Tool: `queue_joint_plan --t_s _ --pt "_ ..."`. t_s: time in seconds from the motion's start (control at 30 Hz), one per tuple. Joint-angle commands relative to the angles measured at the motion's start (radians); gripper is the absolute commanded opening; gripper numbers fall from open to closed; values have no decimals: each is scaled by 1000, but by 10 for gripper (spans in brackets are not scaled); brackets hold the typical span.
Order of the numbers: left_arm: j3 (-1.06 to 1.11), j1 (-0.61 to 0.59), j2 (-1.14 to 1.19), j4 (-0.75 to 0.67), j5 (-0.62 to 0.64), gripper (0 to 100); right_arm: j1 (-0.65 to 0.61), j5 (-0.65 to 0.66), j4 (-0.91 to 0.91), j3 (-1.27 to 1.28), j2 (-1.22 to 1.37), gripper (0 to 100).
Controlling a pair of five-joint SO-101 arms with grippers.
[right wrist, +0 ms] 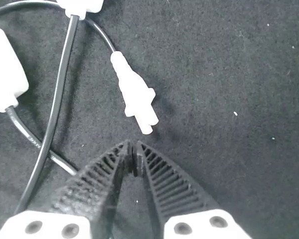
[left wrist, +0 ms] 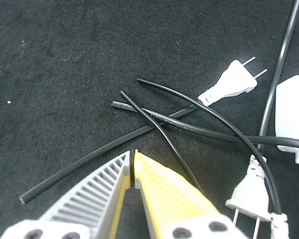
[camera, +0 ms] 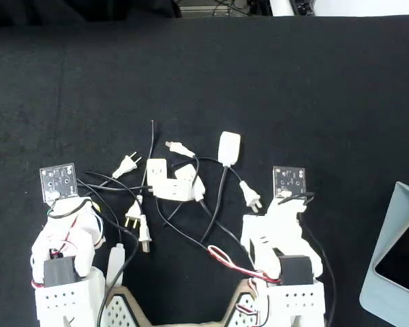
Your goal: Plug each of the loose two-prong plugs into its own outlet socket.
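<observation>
Loose white plugs lie around an outlet block on fuzzy black cloth point(camera: 293, 82).
The boxy outlet block point(camera: 165, 182) sits mid-table. One smooth two-prong plug point(camera: 126, 165) lies at its 10 o'clock, another plug point(camera: 250, 197) at 3 o'clock. The ribbed left gripper point(left wrist: 133, 160) and right gripper point(right wrist: 133, 150) are both pinched together, holding nothing.

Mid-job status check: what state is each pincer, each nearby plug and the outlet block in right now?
Left pincer: shut, empty.
Right pincer: shut, empty.
Plug ahead of right pincer: unplugged, lying flat.
Plug farther from left pincer: unplugged, prongs bare.
Plug nearer left pincer: unplugged, prongs bare.
Outlet block: lying flat; whether any socket is filled, cannot tell.
</observation>
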Motion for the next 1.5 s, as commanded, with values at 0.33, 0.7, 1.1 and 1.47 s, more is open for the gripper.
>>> queue_joint_plan --t_s 0.33,0.7,1.1,1.47 --pt "18 -7 -5 6 -9 30 12 284 -86 -216 -56 15" --pt "18 -5 -5 83 -9 30 6 255 -97 -512 312 15" --pt "18 -5 -5 87 -9 30 -98 356 -94 -993 1251 15" --pt "19 -7 -5 87 -9 30 -97 353 20 -1256 1690 146"
